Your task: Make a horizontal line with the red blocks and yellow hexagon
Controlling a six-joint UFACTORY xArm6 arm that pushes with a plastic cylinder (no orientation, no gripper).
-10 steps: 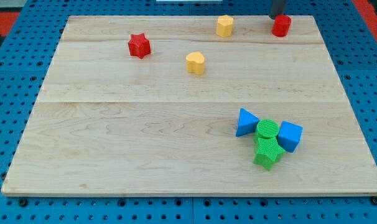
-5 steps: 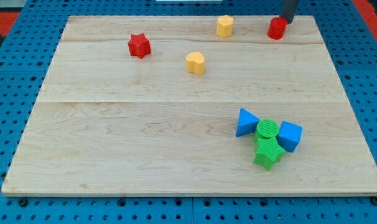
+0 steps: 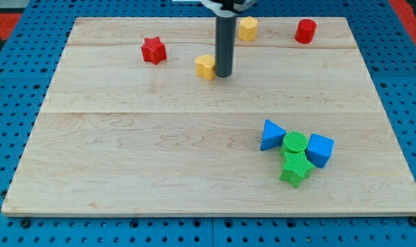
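tool (image 3: 223,74) | yellow hexagon (image 3: 247,28) up-right, apart | yellow block (image 3: 205,66) seemingly touching

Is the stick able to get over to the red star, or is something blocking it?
Probably yes. My tip sits right beside the yellow heart block, on its right. The red star lies further toward the view's left and top. Only that yellow block lies roughly between them, so I'd skirt around it.

**Wood, plastic and matt finishes**

You see a counter (image 3: 160,165) of pale wood, smooth, its grain running in long planks. Your blocks look like matt plastic with fine ridges: the red star (image 3: 153,50), red cylinder (image 3: 305,31), yellow hexagon (image 3: 247,28) and green cylinder (image 3: 295,143). Your rod is dark and matt down to my tip (image 3: 224,74).
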